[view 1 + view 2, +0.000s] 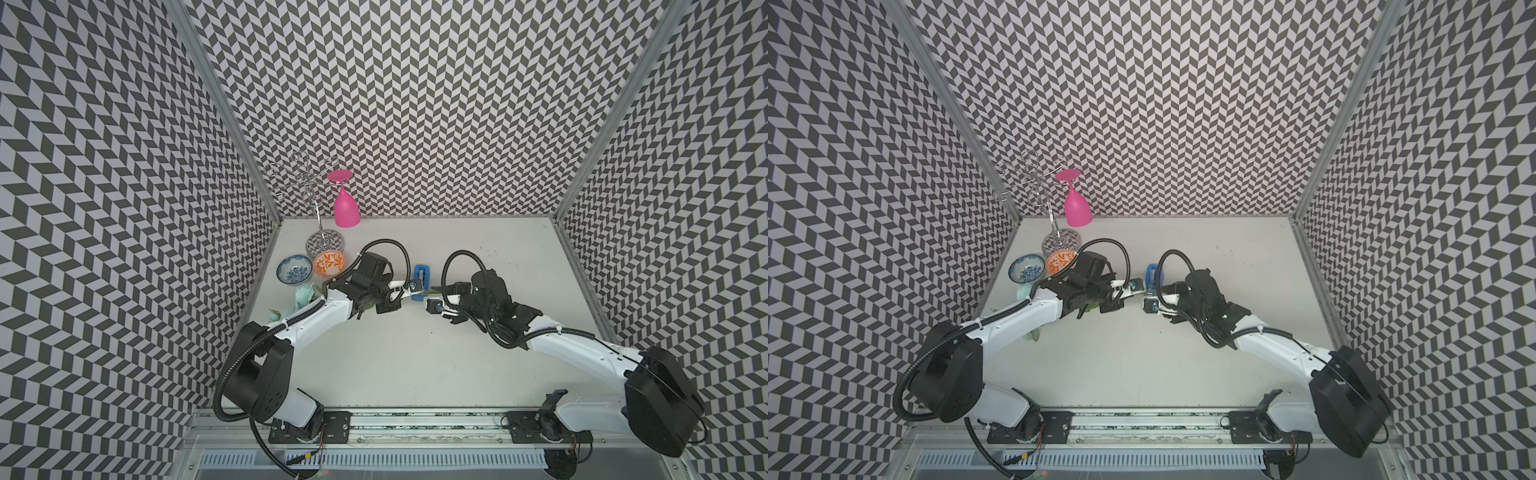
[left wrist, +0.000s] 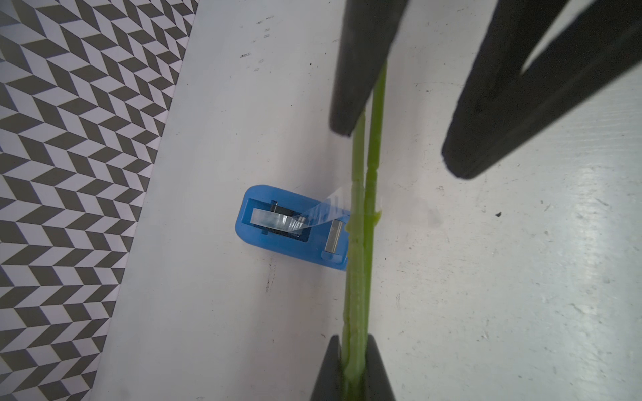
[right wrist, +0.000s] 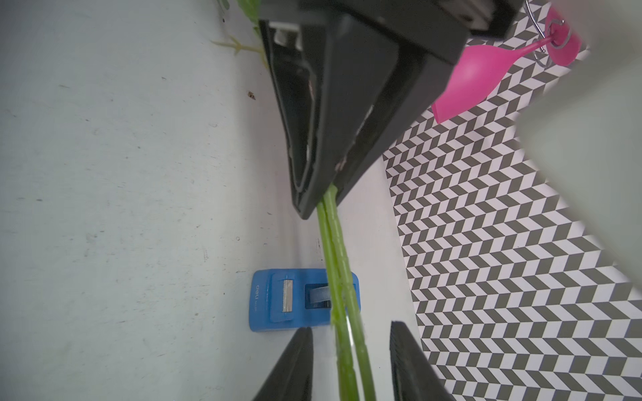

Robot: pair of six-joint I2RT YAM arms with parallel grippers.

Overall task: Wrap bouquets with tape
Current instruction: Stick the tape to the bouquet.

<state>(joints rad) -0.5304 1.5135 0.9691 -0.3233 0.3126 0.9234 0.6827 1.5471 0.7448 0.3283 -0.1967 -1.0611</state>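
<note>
The surface (image 1: 415,353) is pale grey-white and scuffed. On it, near the back-left corner, stands a wire rack (image 1: 325,243) on a round base, with a blue-patterned bowl (image 1: 294,270) and an orange-patterned bowl (image 1: 329,263) just beside it. The blue tape dispenser (image 1: 421,275) sits mid-surface.

We see the flowers (image 1: 300,300) mostly hidden under the left arm (image 1: 316,316) in both top views; the stems (image 2: 361,277) run off both wrist views' edges.
</note>
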